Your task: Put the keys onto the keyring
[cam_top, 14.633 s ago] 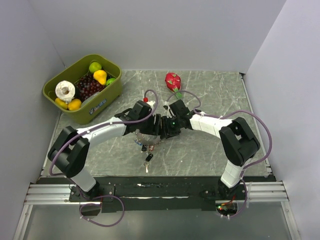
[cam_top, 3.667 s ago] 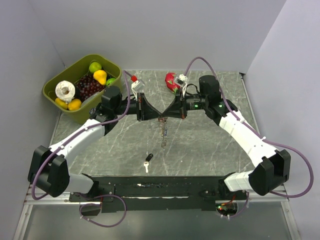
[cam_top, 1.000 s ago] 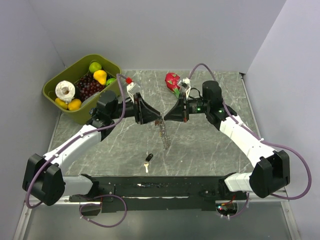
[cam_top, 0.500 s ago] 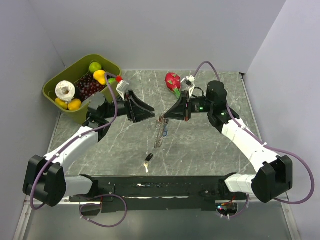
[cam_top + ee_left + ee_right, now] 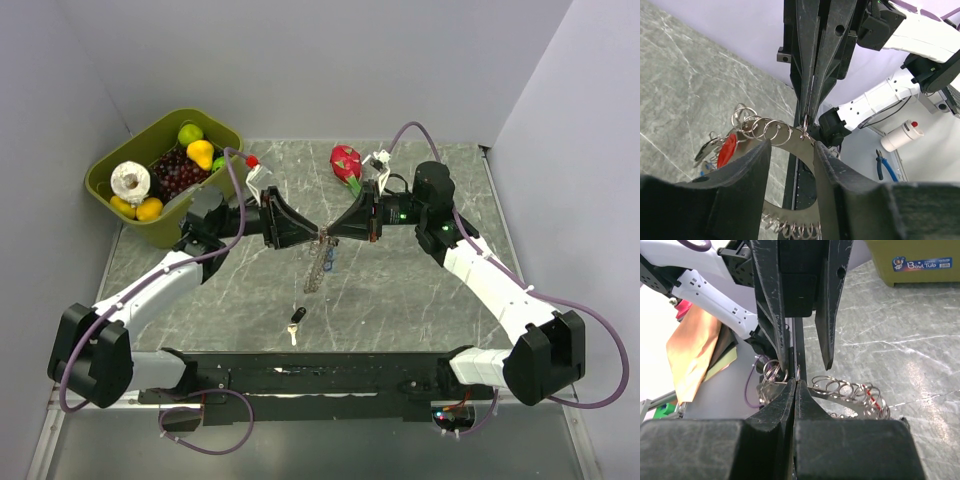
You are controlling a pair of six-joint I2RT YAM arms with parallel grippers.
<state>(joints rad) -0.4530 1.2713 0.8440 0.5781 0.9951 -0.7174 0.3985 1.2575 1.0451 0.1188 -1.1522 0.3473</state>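
Note:
The keyring (image 5: 319, 258) hangs edge-on above the middle of the table, a flat grey hoop rimmed with small wire loops. My right gripper (image 5: 328, 234) is shut on its top edge, and the closed tips (image 5: 796, 382) pinch the band (image 5: 828, 396). My left gripper (image 5: 311, 236) faces it from the left with its jaws apart (image 5: 791, 146), one on each side of the hoop (image 5: 790, 217) with a gap showing between them. Keys and a red tag (image 5: 727, 149) dangle from the hoop. One black-headed key (image 5: 295, 321) lies on the table near the front edge.
A green bin (image 5: 215, 195) of fruit stands at the back left, also visible in the right wrist view (image 5: 910, 260). A pink dragon fruit (image 5: 346, 160) lies at the back centre. The black base rail (image 5: 330, 365) runs along the near edge.
Half a second ago my left gripper had pulled back to the left, away from the hoop. It has now come back to the right and meets the right gripper, which has kept its hold.

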